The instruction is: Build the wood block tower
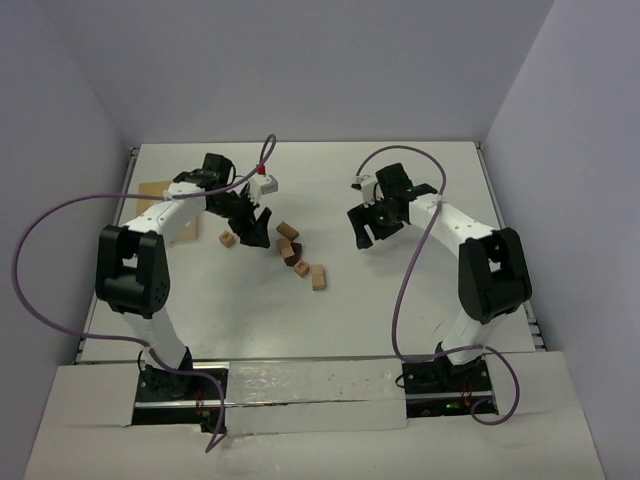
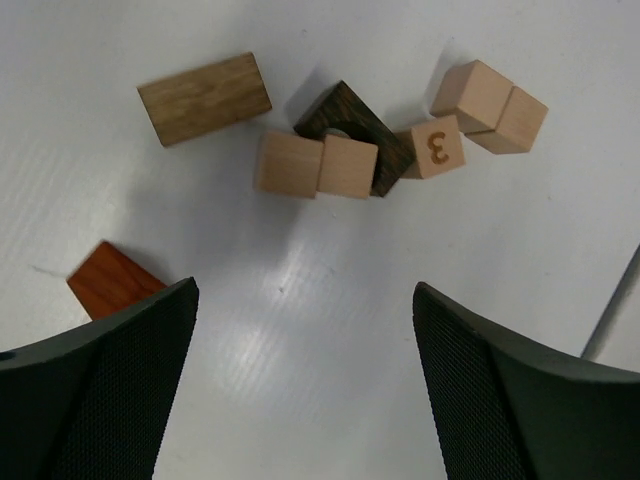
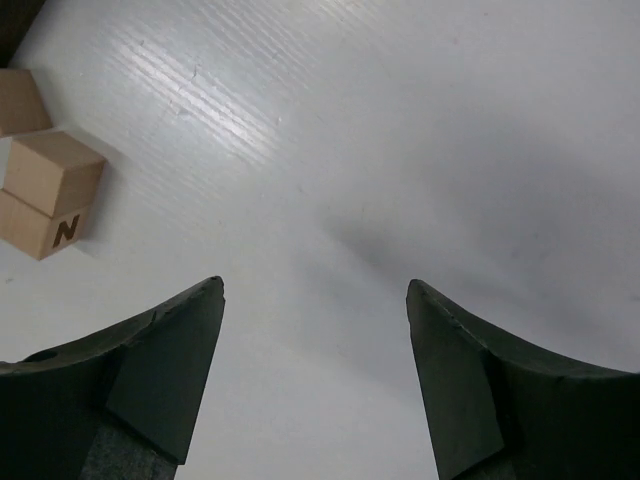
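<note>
Wooden blocks [image 1: 296, 254] lie scattered mid-table [image 1: 400, 310], no tower yet begun, as the left claw [image 2: 305, 300] hovers spread and empty over them and the right claw [image 3: 315, 290], also spread, holds nothing nearby.

You're looking at bare wood: pale cubes [image 2: 290, 163] smooth and matt, the tan plank [image 2: 205, 97] coarse-grained, the dark arch block [image 2: 352, 108] streaky, on a finely ribbed, softly shiny white table [image 2: 300, 400], with matt black mesh-textured pads [image 2: 110, 390] on your left gripper [image 2: 305, 288].
</note>
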`<state>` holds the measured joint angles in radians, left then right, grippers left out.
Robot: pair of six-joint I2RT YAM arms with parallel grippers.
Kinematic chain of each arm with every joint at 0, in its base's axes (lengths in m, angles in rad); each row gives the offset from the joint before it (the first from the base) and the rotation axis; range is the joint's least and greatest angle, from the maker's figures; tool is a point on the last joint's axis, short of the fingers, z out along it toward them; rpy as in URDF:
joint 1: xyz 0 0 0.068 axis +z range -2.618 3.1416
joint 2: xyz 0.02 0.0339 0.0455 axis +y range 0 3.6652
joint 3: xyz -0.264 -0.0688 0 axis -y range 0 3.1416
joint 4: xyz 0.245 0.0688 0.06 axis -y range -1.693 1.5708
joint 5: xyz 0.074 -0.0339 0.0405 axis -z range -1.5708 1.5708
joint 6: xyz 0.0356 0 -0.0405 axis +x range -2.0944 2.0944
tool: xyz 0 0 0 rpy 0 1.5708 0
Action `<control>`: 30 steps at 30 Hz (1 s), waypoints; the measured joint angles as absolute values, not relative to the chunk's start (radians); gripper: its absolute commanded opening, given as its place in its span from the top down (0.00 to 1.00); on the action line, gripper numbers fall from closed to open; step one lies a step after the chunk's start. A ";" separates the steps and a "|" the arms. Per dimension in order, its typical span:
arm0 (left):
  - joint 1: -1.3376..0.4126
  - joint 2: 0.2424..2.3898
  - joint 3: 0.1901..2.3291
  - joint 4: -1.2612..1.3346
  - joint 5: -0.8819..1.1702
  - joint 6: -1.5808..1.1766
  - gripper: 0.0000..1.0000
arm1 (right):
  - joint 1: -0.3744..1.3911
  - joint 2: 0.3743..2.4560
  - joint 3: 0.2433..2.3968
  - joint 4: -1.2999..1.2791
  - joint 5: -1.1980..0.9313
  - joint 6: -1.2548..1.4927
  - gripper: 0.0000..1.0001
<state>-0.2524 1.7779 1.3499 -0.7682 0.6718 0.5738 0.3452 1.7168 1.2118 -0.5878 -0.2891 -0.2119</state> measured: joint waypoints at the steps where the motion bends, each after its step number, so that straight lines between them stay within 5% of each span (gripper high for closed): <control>1: -0.257 1.808 1.377 -0.773 0.672 0.590 0.04 | 0.331 1.698 1.212 -0.597 -0.290 -0.217 0.19; 30: -0.439 2.001 1.444 -0.685 0.503 0.574 0.03 | 0.260 1.560 1.060 -0.621 -0.298 -0.233 0.18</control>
<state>-0.4393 2.0010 1.4438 -0.6848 0.5031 0.5741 0.2601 1.5595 1.0596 -0.6207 -0.2976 -0.2334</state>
